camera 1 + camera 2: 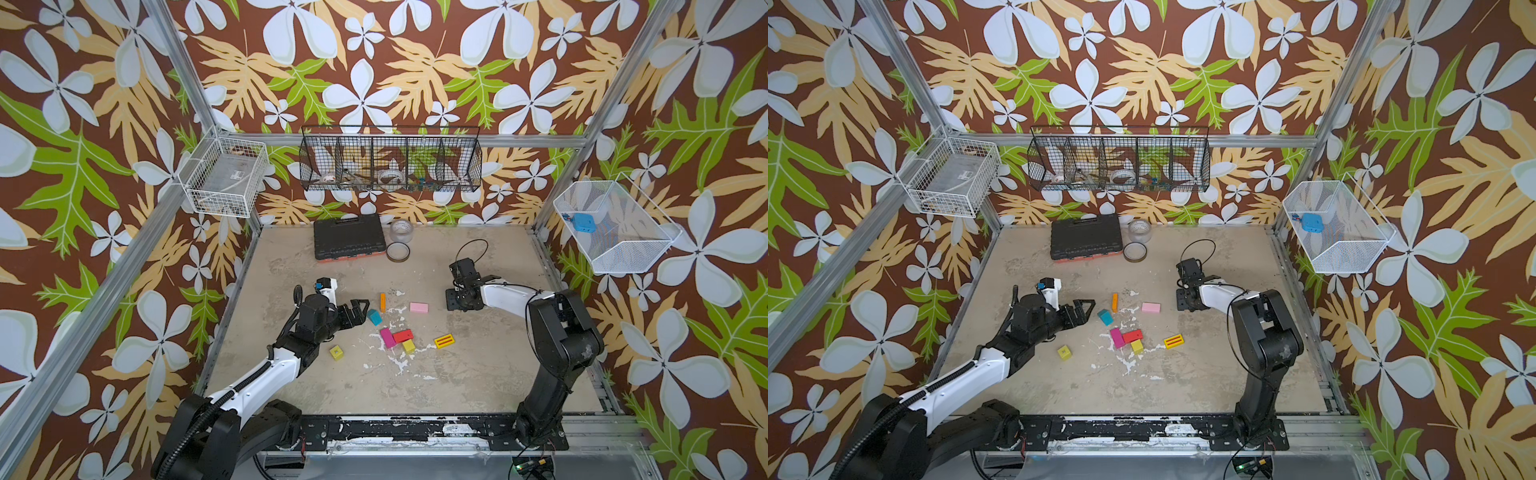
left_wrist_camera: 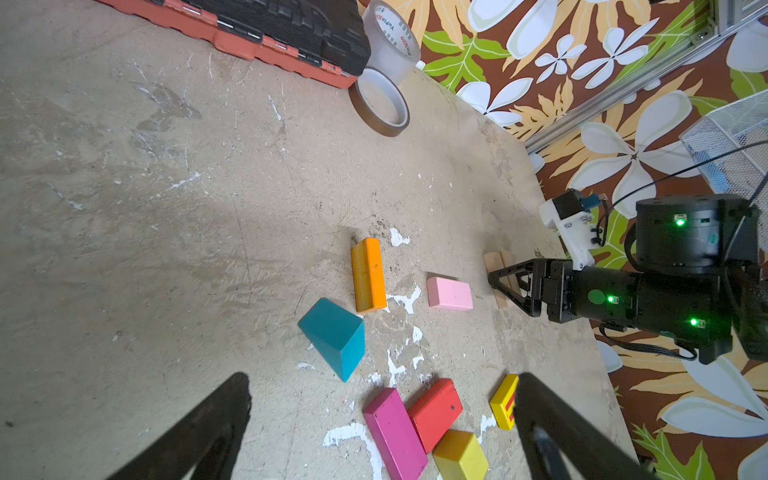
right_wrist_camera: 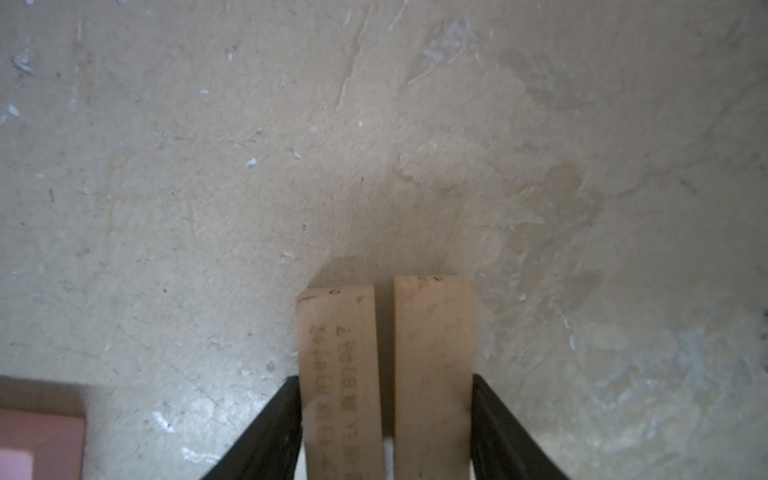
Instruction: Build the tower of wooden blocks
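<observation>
Wood blocks scattered in one layer on the table, none stacked. Nearest, at 7 o'clock of the spread: yellow cube, alone. Just beyond, clustered and touching: yellow block, magenta block, red block. At their 3 o'clock, apart: striped yellow block. Farther on: teal wedge. At its 9 o'clock: left gripper, jaws wide apart, empty. Then orange block and pink block. At the pink one's 3 o'clock: right gripper, jaws pressed on two tan planks, seemingly resting on the table. Farthest, at 12 o'clock: black tool case, tape rolls.
</observation>
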Tool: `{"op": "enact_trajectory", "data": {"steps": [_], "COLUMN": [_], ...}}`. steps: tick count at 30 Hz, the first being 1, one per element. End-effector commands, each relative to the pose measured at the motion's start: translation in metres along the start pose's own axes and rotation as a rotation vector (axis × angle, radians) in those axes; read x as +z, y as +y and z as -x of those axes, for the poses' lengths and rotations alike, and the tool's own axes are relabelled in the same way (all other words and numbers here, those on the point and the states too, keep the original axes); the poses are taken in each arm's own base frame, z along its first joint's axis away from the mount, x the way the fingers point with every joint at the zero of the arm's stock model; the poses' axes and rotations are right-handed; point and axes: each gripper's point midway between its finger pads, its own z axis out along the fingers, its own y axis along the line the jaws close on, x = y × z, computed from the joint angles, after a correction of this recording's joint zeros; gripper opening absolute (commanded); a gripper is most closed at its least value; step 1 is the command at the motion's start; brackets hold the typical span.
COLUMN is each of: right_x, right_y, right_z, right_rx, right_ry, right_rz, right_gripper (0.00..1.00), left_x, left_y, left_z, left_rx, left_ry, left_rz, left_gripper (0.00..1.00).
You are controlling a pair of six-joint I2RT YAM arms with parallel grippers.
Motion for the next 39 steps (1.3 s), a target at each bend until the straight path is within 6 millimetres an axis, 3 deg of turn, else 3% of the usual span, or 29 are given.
{"op": "enact_trajectory", "data": {"steps": [1,11,21,31,39], "right_x": [0.0014,0.0051,0.0046,0.006,0.0046], "right_y": [-0.0038,-0.005,-0.0052,-0.0051,-0.0061], "right_z": [-0.0028,-0.005,-0.0059,-0.0072,-0.0095], "right_rx": [-0.005,-0.007,-0.004,-0.003,0.003], "right_ry": [0.013,0.028,0.027,0.032,0.032], "right_rz": [-0.022,-0.033,-0.03,-0.028,-0.029], "right_gripper": [0.59,0.49,0.46,0.37,0.37], "left_x": [0.0002,0.001,0.0017,0.0016,0.0018], "left_y": [-0.0033,-0.0029,-0.0026,-0.0028,-0.0027], "left_z": [0.0047,0.0041,0.0035,0.0037,0.003], "left_rx": [0.01,0.009,0.009,0.009,0.007], "left_ry": [-0.013,-0.009,-0.007,-0.007,-0.005], "left_rz": [-0.009,-0.008,-0.008,-0.009,-0.01], "left_gripper": [1.0,1.0,1.0,1.0,1.0]}}
